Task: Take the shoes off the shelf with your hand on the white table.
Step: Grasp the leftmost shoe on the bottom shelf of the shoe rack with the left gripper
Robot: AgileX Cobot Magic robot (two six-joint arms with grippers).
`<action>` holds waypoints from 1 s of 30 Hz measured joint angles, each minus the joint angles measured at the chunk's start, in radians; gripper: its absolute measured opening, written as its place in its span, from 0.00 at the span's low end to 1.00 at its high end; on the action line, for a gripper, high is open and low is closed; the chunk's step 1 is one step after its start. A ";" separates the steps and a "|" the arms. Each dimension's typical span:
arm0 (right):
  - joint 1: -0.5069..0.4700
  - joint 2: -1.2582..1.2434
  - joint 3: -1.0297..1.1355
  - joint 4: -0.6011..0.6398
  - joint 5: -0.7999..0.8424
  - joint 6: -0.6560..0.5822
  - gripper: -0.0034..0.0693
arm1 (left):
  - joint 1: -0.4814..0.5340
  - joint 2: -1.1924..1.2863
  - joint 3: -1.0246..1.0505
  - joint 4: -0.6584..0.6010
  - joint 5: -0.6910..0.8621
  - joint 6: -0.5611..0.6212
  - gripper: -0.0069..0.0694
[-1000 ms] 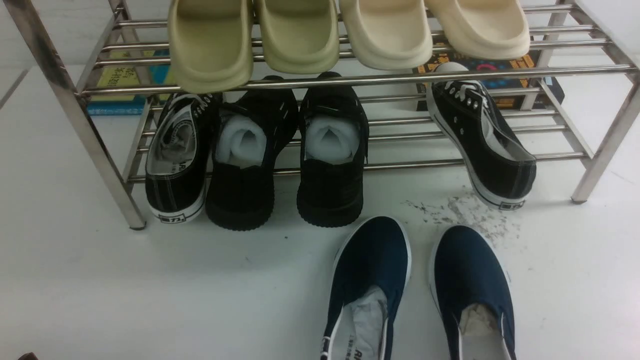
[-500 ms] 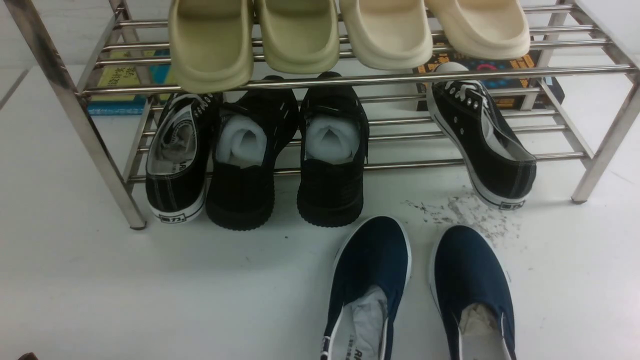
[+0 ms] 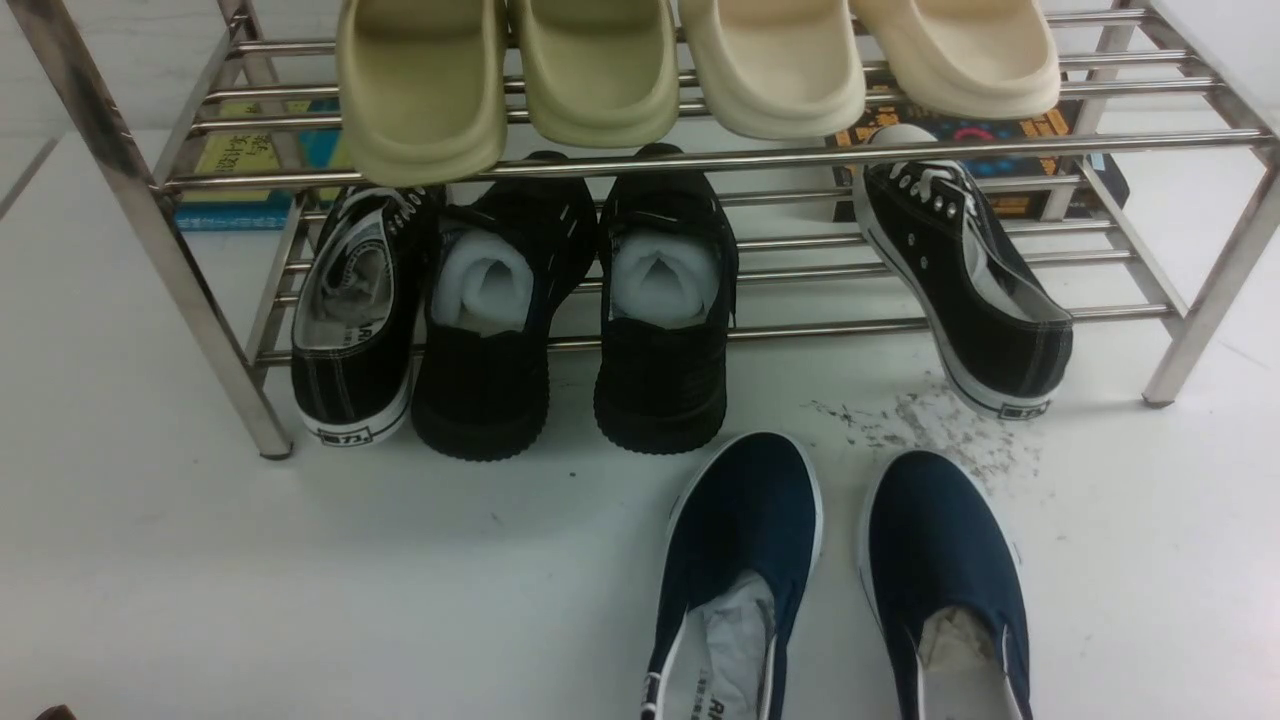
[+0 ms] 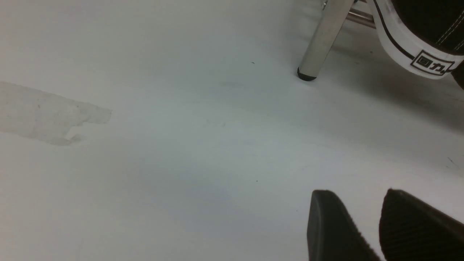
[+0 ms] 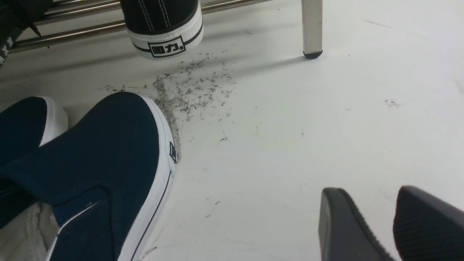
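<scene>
A: Status?
B: Left fingers and right fingers: narrow gap each, holding nothing. Both low over the bench, aimed at the shelf front legs.
A: Target pair?
B: Lower tier. Left shoe at the left end, right shoe near the right end, heels overhanging the front rail.

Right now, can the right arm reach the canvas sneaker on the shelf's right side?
Probably yes. The right gripper is open, and bare white table lies between it and the canvas sneaker's heel, which juts past the shelf's front rail. The navy slip-on sits aside.
</scene>
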 joint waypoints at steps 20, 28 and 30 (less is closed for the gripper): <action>0.000 0.000 0.000 0.000 0.000 0.000 0.37 | 0.000 0.000 0.006 -0.379 -0.028 -0.405 0.40; 0.000 0.000 0.000 0.000 0.000 0.000 0.37 | 0.000 0.000 0.015 -0.402 -0.133 -0.415 0.40; 0.000 0.000 0.000 0.000 0.000 0.000 0.37 | 0.000 0.000 0.015 -0.403 -0.173 -0.418 0.40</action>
